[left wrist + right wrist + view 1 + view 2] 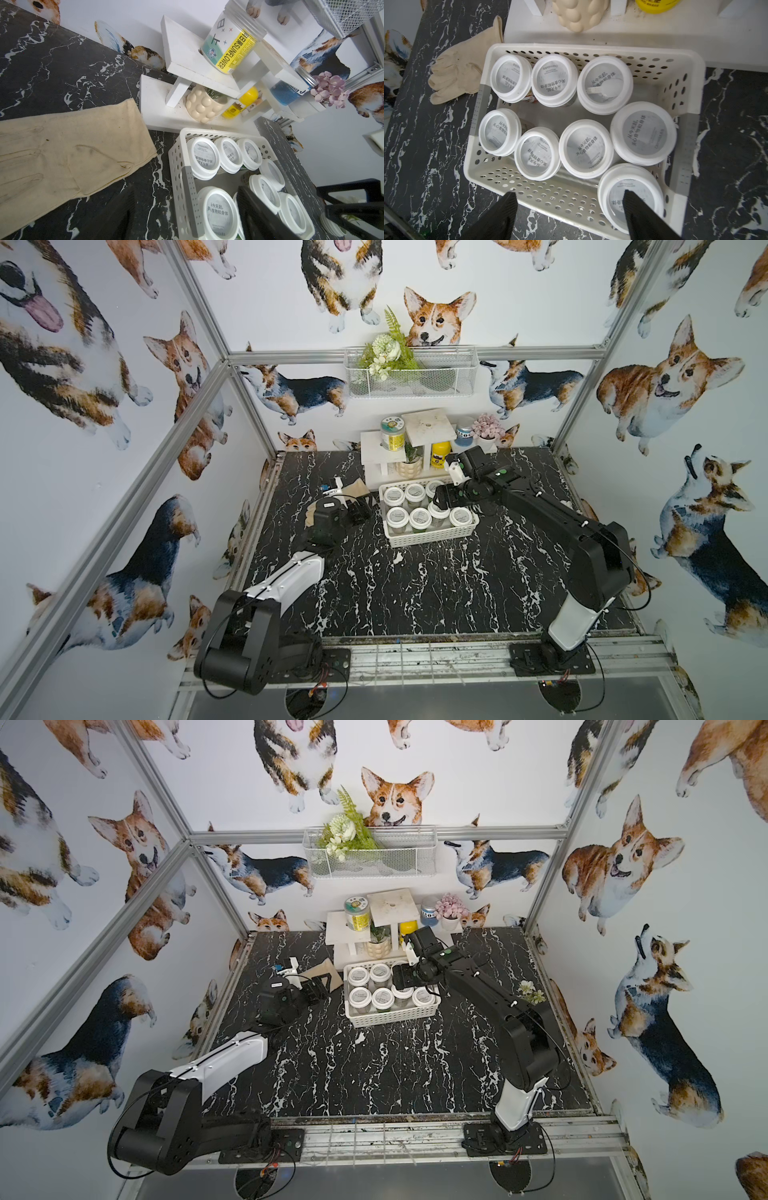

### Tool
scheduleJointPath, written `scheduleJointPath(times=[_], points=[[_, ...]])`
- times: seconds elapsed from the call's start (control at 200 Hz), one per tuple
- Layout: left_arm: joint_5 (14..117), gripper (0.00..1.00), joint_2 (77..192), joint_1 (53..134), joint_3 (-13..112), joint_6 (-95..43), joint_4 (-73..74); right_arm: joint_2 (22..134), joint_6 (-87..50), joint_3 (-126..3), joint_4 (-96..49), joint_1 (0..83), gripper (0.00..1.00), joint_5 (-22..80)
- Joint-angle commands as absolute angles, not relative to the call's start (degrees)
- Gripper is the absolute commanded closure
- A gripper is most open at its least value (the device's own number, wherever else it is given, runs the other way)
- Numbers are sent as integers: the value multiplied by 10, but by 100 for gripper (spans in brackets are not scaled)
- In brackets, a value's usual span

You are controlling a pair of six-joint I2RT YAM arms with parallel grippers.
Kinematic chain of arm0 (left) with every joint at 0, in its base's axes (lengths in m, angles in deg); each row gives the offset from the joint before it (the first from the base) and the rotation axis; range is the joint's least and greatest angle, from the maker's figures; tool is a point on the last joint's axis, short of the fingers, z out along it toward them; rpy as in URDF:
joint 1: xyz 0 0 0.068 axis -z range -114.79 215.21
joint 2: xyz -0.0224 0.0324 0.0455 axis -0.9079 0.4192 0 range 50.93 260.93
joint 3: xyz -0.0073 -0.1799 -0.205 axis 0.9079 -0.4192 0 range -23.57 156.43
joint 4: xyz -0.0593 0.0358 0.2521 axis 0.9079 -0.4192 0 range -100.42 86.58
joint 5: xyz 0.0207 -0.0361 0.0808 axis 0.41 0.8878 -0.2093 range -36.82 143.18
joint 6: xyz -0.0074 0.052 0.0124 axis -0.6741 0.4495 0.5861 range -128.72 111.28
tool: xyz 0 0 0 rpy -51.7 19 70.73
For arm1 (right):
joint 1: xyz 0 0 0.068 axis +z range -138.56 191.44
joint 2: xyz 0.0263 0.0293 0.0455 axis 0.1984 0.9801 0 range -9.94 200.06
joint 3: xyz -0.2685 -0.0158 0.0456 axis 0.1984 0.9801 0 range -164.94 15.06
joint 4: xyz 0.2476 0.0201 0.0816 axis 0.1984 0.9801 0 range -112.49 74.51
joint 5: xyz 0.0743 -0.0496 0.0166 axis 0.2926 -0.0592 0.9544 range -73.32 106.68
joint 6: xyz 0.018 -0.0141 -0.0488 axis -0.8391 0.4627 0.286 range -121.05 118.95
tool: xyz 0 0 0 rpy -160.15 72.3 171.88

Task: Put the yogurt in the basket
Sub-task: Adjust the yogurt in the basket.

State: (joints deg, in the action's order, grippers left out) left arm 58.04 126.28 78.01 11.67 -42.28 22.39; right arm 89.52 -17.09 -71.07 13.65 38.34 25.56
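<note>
The white perforated basket (591,48) stands on the black marble table in front of a white shelf, seen in both top views (432,538) (392,1016). Several yogurt jars with white printed lids (586,148) fill it in two rows. One jar (618,187) sits in a corner directly under my right gripper (569,209). That gripper hangs open above the basket (442,497), holding nothing. My left gripper (187,216) is open too, at the basket's left end (359,510), empty. In the left wrist view the basket wall (178,187) and a jar (218,209) show between its fingers.
A beige glove (62,155) lies left of the basket. The shelf (428,425) behind holds a tall yellow-labelled jar (230,47), a yellow bottle (243,104) and a bobbly pot (203,108). A wire basket with flowers (409,373) hangs on the wall. A flower sprig (530,992) lies at right.
</note>
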Motion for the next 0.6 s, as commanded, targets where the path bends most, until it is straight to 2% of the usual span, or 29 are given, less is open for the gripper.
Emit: scheduleJointPath(times=[0.0, 0.215, 0.596], points=[[581, 19, 1265, 780, 123, -422, 230, 901, -184, -701, 91, 393, 14, 310], [582, 19, 1265, 780, 124, -421, 227, 929, -179, -701, 81, 433, 14, 300], [581, 19, 1265, 780, 123, -422, 229, 952, -189, -694, 53, 440, 14, 305]])
